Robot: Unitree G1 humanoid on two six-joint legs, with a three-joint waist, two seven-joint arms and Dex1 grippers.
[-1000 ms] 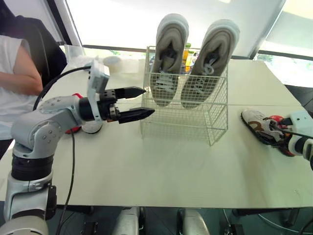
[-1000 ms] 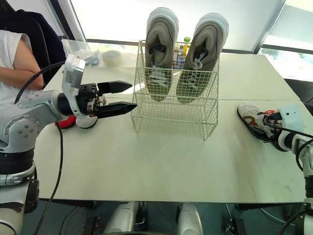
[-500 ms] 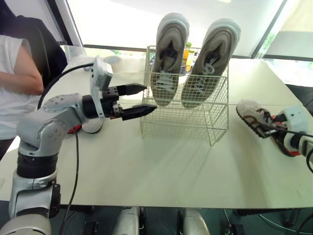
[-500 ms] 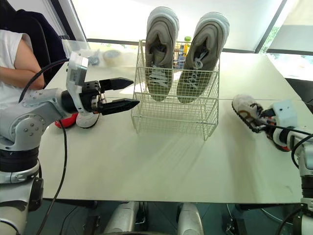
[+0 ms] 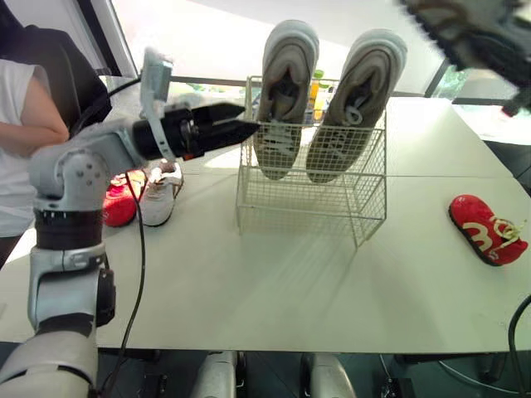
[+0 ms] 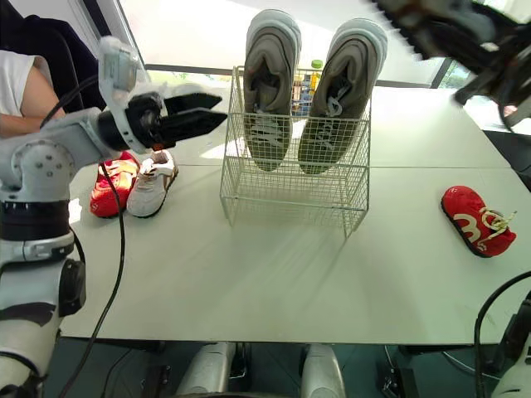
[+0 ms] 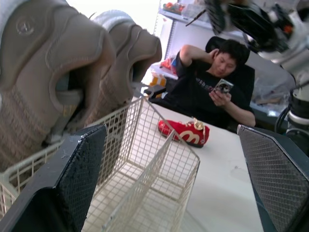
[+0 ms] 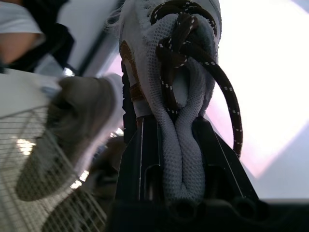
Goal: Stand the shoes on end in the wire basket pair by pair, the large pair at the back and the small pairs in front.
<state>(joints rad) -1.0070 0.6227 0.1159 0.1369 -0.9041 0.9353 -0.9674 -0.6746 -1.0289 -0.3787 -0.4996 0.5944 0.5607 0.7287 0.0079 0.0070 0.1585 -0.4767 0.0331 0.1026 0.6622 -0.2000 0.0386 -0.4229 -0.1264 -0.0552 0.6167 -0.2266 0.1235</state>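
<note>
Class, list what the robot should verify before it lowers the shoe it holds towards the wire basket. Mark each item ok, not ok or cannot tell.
1. Grip: right pincer is shut on the white shoe, held high: ok.
2. Large grey pair stands on end at the back of the wire basket: ok.
3. Basket's front section is free: ok.
4. Left pincer clear of the path: it is open, close by the basket's left rim: cannot tell.
5. Other white shoe located: on the table at the robot's left, beside a red shoe: ok.
</note>
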